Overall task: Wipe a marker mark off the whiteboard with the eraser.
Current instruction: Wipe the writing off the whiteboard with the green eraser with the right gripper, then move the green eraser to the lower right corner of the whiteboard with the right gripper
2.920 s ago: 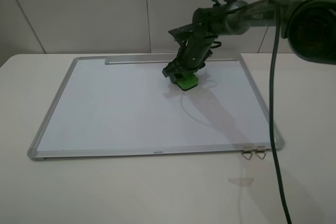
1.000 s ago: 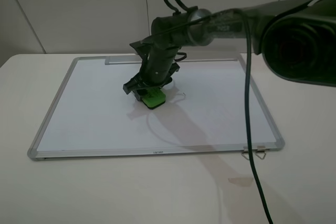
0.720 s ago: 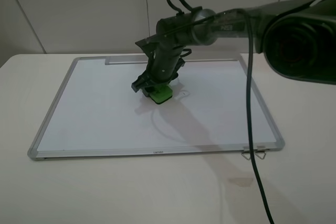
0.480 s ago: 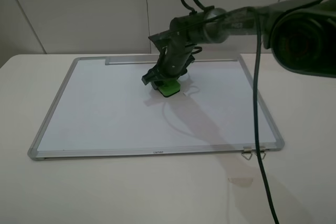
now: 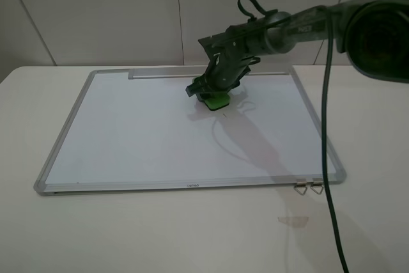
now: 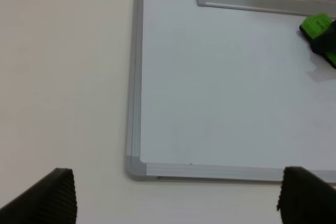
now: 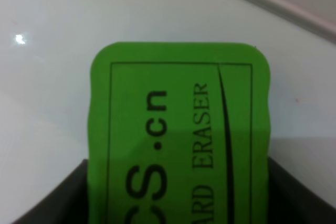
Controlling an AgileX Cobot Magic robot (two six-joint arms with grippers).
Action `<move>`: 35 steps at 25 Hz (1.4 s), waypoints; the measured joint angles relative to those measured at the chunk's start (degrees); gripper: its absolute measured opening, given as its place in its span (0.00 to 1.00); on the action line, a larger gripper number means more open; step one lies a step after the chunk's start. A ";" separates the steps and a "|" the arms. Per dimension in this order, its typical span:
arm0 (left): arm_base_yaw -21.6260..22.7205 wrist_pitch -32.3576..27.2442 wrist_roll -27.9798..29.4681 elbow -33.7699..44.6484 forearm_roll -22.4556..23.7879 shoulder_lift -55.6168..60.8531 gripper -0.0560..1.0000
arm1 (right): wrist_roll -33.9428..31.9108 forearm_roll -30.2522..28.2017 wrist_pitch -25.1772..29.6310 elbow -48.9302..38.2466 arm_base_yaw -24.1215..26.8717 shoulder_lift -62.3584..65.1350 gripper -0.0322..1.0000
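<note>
The right gripper clamps the green, round-cornered eraser, which rests on the smooth whiteboard near its metal tray strip. The left gripper, with ribbed black fingers, stands wide apart.

**Bright green on white, framed in silver**

The eraser is seen in bright green, and its top is printed in black with a thin border, a curved line and lettering. The whiteboard is shown as plain white, framed in silver-grey. A silver tray strip and two metallic clips are seen on it. A tiny dark marker mark is made out on the white. The right gripper and its arm are seen in black and dark grey. The fingers of the left gripper are black and ribbed. The table is off-white.
</note>
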State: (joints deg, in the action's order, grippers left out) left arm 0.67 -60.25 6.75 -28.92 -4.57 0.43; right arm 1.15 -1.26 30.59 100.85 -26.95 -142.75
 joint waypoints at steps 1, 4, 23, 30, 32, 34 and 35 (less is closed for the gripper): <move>0.00 0.00 0.00 0.00 0.00 0.00 0.79 | 0.00 0.00 -0.27 -0.40 0.00 0.07 0.60; 0.00 0.00 0.00 0.00 0.00 0.00 0.79 | 0.00 0.00 -0.73 -1.62 0.08 0.89 0.60; 0.00 0.16 0.00 0.00 -0.05 0.00 0.79 | 0.29 1.26 -21.18 -19.44 0.40 8.61 0.60; 0.00 0.34 0.00 0.00 -0.10 0.00 0.79 | 0.06 1.78 -33.17 -26.72 0.40 10.73 0.60; 0.00 0.34 0.00 0.00 -0.10 0.00 0.79 | 0.28 1.26 -23.42 -26.77 0.47 13.13 0.60; 0.00 0.34 0.00 0.00 -0.10 0.00 0.79 | 0.54 1.26 -14.44 -26.77 0.47 15.06 0.60; 0.00 0.38 0.00 0.00 -0.10 0.00 0.79 | 0.71 1.26 -11.13 -26.77 0.47 15.99 0.60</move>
State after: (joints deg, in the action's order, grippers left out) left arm 0.67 -59.87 6.75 -28.92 -4.67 0.43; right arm 1.85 0.00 19.46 74.08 -26.48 -126.76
